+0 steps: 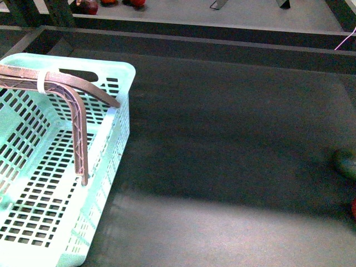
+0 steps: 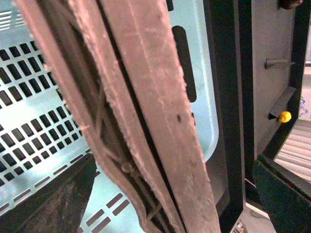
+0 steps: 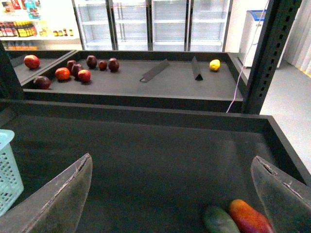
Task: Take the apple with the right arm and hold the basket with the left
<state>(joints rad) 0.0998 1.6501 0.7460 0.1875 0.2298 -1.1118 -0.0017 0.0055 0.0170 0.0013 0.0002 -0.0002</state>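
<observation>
Dark shelf (image 1: pixel 222 139): one basket (image 1: pixel 105 72), one apple (image 3: pixel 249 217), one green fruit (image 3: pixel 221 221)

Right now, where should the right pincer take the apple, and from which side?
Probably from above, across the apple's rounded middle, closing on the flanks clear of the green fruit lying close beside it. The right pincer stands open.

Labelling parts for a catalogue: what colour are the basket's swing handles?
Brown-grey, ribbed handles on a pale turquoise basket; clearest in the left wrist view.
</observation>
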